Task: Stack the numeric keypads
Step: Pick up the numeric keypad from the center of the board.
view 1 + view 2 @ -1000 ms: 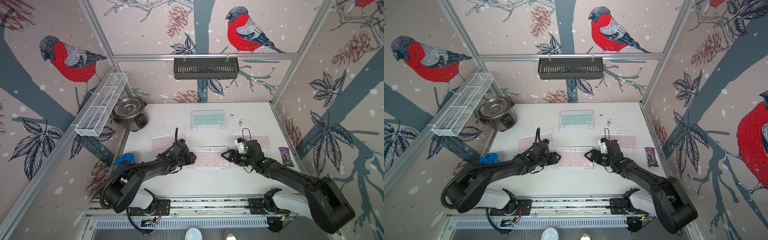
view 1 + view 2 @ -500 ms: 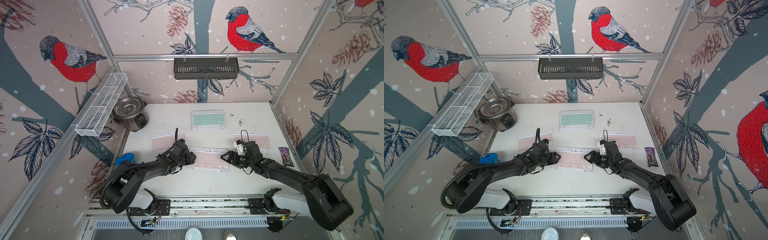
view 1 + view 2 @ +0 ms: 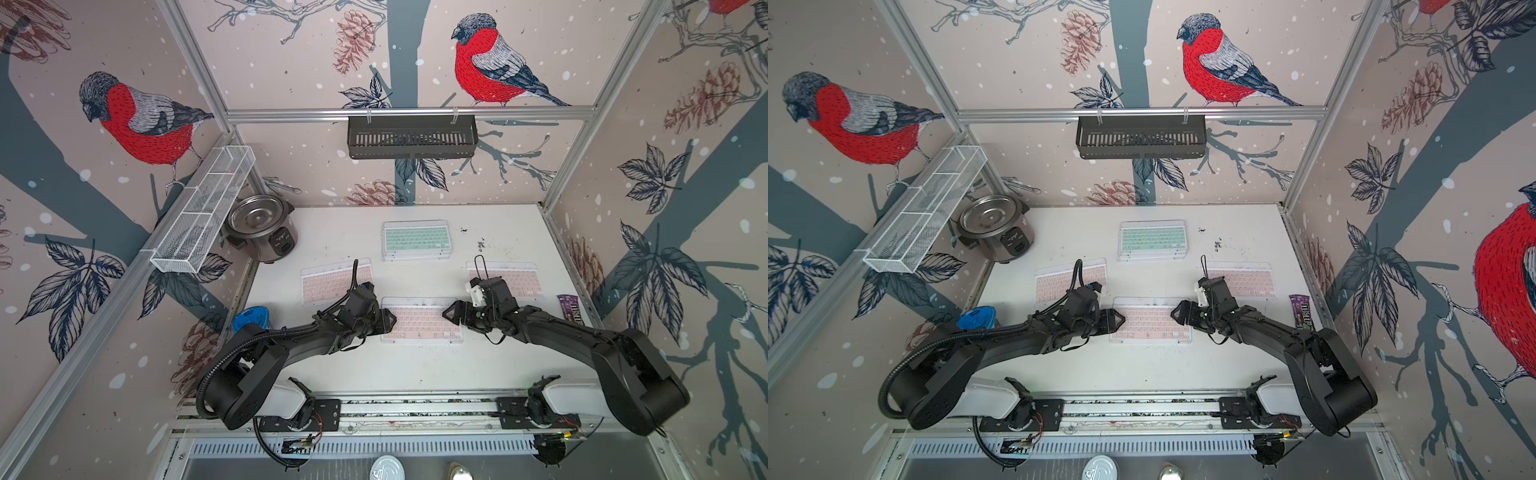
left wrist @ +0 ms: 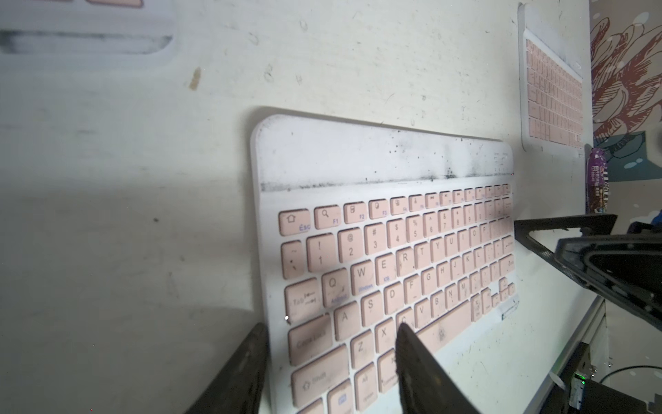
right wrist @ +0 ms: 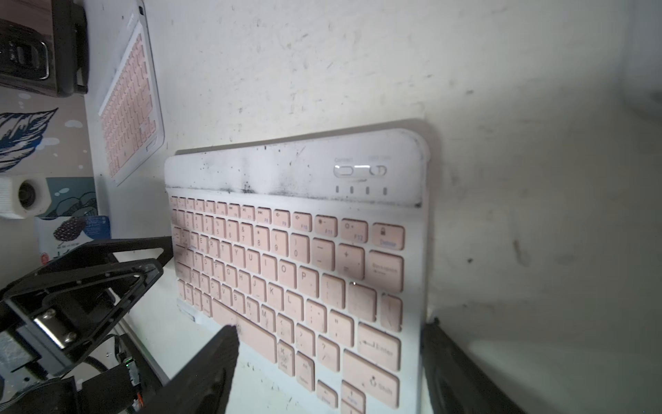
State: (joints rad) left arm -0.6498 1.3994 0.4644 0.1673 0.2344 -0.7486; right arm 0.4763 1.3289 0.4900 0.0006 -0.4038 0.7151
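Where the left gripper (image 4: 335, 324) meets the centre pink keypad (image 4: 394, 251), its fingers sit about half open, straddling the keypad's left end. One fingertip (image 4: 250, 355) is against the short edge by Caps Lock, the other (image 4: 415, 358) down on the keys around X and C. Can't tell if that end is off the table. Opposite, the right gripper (image 5: 329, 325) is spread wide and holds nothing. One finger (image 5: 451, 365) is just beside the keypad's right short edge near Enter, the other (image 5: 207, 362) over the front edge by the space bar. Tips are blurred, contact unclear. In both top views the two grippers face each other across this keypad, one at each short end.

The keypad lies keys up near the middle of the white table (image 3: 415, 374), long side running left-right, with dark smudges along its blank top strip. Behind-left of it, apart and slightly skewed: left pink keypad (image 3: 326, 282). Behind-right, apart, partly hidden by the right wrist: right pink keypad (image 3: 523, 276). Further back, centre: mint keypad stack (image 3: 417, 240), several piled, mint on top. Back-left corner: rice cooker (image 3: 259, 226). Right table edge: candy bar (image 3: 571, 309).
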